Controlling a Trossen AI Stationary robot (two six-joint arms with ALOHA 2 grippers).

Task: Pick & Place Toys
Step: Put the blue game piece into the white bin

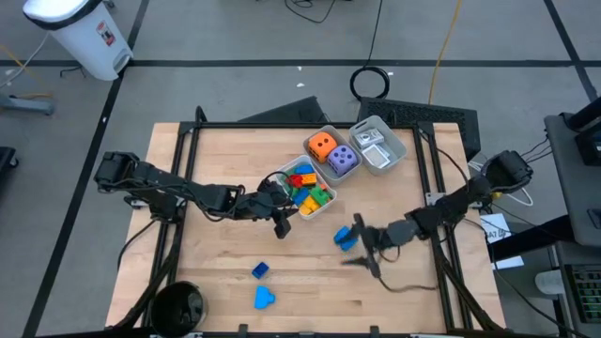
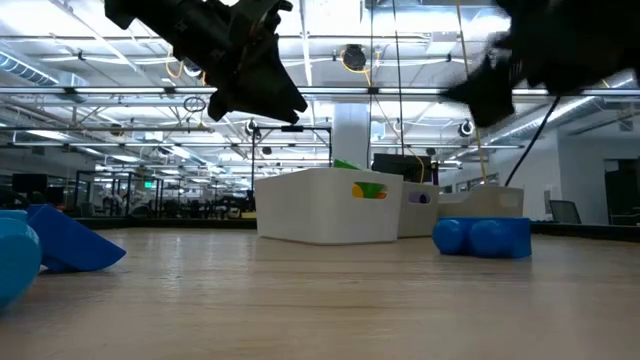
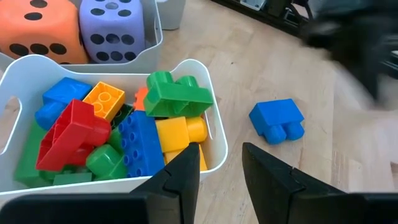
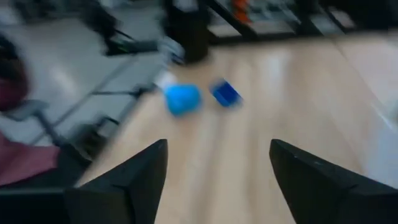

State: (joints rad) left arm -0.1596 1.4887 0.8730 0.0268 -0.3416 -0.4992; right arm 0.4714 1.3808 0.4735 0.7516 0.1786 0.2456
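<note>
A white tray (image 1: pixel 282 178) holds several red, blue, yellow, green and orange bricks (image 3: pixel 124 130). Behind it, an orange die (image 1: pixel 321 145) and a purple die (image 1: pixel 342 160) sit in a second tray. A dark blue brick (image 1: pixel 346 237) lies on the table, and also shows in the left wrist view (image 3: pixel 277 119). A small dark blue brick (image 1: pixel 260 270) and a light blue piece (image 1: pixel 265 298) lie near the near edge. My left gripper (image 1: pixel 280 223) is open and empty just in front of the brick tray. My right gripper (image 1: pixel 363 246) is open and empty, above the table just right of the dark blue brick.
A clear tray (image 1: pixel 378 144) with white cards stands at the far right of the tray group. A dark round object (image 1: pixel 177 305) sits at the near left corner. A black cable (image 1: pixel 404 282) lies on the table near the right arm. Bare wood lies between the trays and the near edge.
</note>
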